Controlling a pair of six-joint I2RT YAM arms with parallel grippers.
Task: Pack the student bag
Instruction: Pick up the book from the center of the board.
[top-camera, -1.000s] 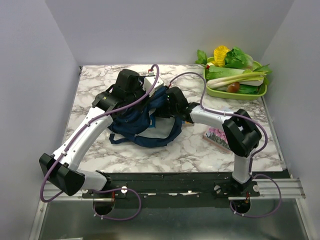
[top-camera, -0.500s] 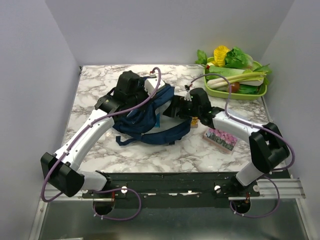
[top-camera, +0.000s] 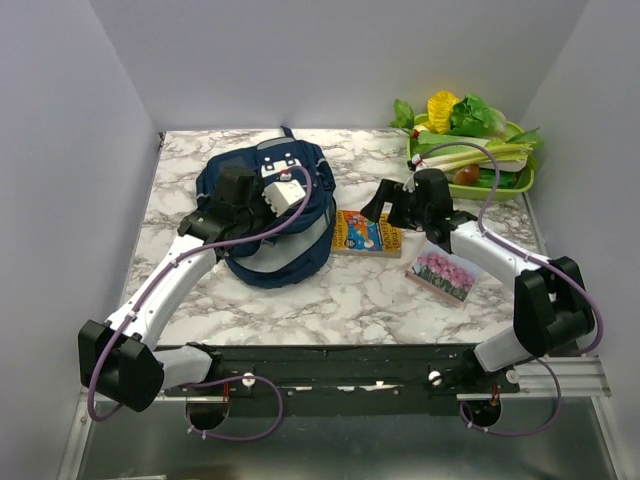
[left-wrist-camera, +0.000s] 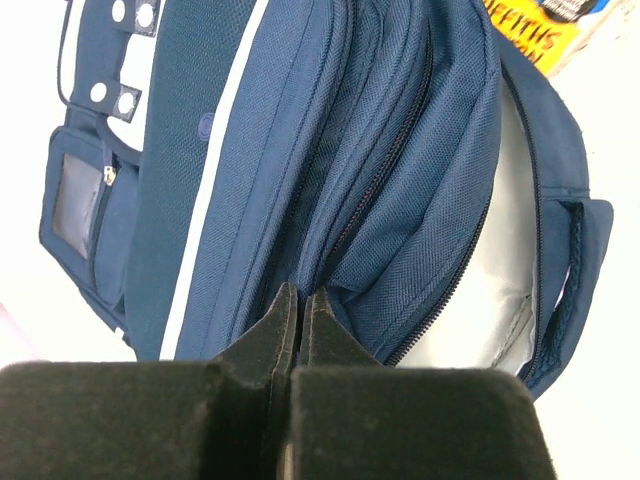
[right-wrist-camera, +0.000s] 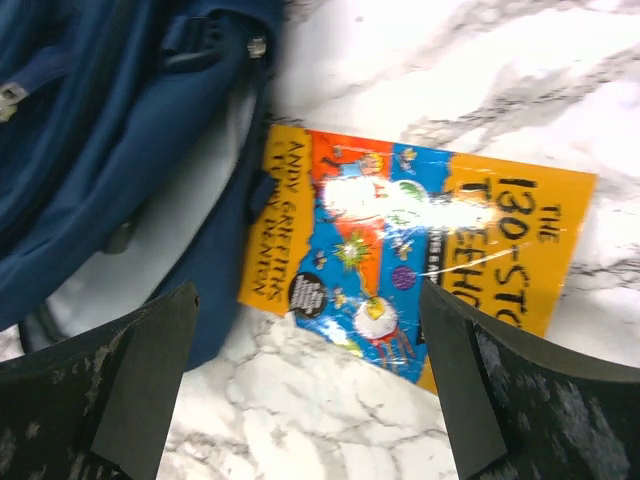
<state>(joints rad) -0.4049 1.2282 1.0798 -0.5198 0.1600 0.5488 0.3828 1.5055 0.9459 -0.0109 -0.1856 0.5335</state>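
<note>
- Navy student bag (top-camera: 265, 195) sits left of centre, toward the far side of the marble table (top-camera: 350, 300). Packing looks barely started imo.
- Both books are outside it: the orange book (top-camera: 365, 233) lies flat just right of the bag, and the pink-flowered book (top-camera: 440, 275) is further right and nearer.
- The left gripper (left-wrist-camera: 300, 300) is pinched tight on a fold of the bag beside a zip, probably to hold a pocket up.
- The right gripper (right-wrist-camera: 310, 370) is spread wide and holds nothing. It hovers over the orange book, with the bag at its left.
</note>
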